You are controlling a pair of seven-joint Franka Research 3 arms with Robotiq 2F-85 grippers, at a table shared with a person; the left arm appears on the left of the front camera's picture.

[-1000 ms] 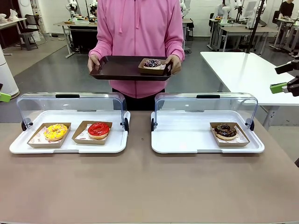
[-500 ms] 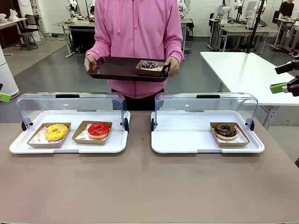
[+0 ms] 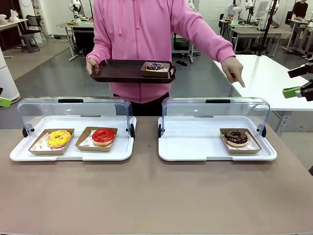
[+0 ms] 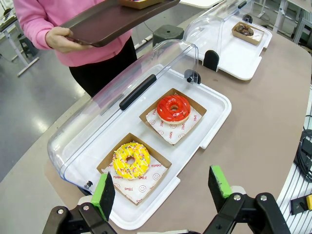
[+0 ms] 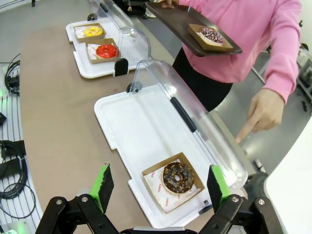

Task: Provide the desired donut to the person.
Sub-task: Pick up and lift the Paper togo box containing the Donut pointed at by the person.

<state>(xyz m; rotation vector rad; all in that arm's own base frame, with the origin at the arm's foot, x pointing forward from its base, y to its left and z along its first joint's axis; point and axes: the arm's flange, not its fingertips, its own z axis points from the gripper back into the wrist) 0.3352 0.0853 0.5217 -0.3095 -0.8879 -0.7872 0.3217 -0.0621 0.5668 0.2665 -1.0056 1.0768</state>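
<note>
You've got the person [image 3: 142,39] across the table, dark tray [image 3: 122,73] in one hand with a sprinkled donut [image 3: 155,66] on it, the pointing hand [image 3: 234,68] aimed down over the right case [image 3: 195,147]. There sits the chocolate donut [image 3: 236,137], lid up. Your right gripper [image 5: 160,180] hovers above it, jaws wide, empty. Your left gripper [image 4: 162,184] hangs spread and empty over the left case [image 4: 214,122], red donut [image 4: 173,107] beside yellow donut [image 4: 130,160].
</note>
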